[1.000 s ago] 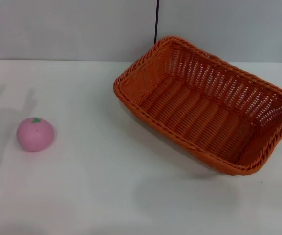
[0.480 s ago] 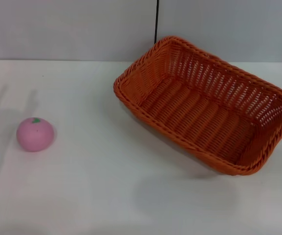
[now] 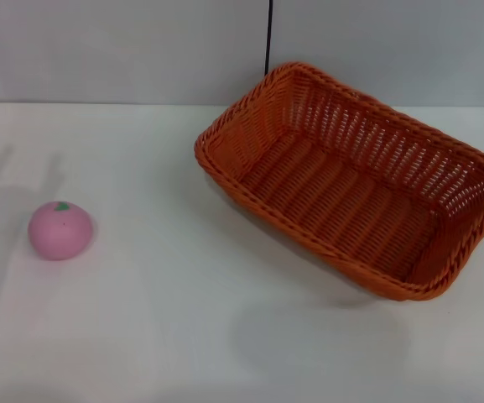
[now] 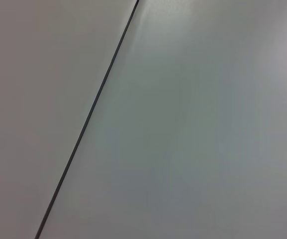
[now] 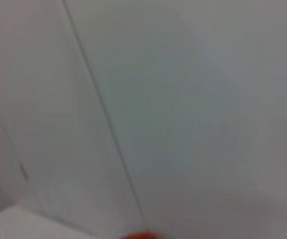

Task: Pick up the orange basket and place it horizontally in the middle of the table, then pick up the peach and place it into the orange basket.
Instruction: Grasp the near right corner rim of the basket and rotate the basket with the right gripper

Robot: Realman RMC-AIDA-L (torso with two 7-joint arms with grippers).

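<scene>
The orange basket [image 3: 355, 180] lies on the right half of the white table [image 3: 183, 319] in the head view, turned at a slant, its long side running from the back middle toward the right edge. It holds nothing. A sliver of orange [image 5: 143, 235] shows at the edge of the right wrist view. The peach [image 3: 59, 230] rests on the table at the left, pink with a small green leaf mark on top. Neither gripper appears in any view. The left wrist view shows only a grey wall with a dark seam.
A grey wall [image 3: 124, 50] with a vertical dark seam [image 3: 269, 38] rises behind the table's far edge. Faint shadows fall on the table at the far left, near the peach.
</scene>
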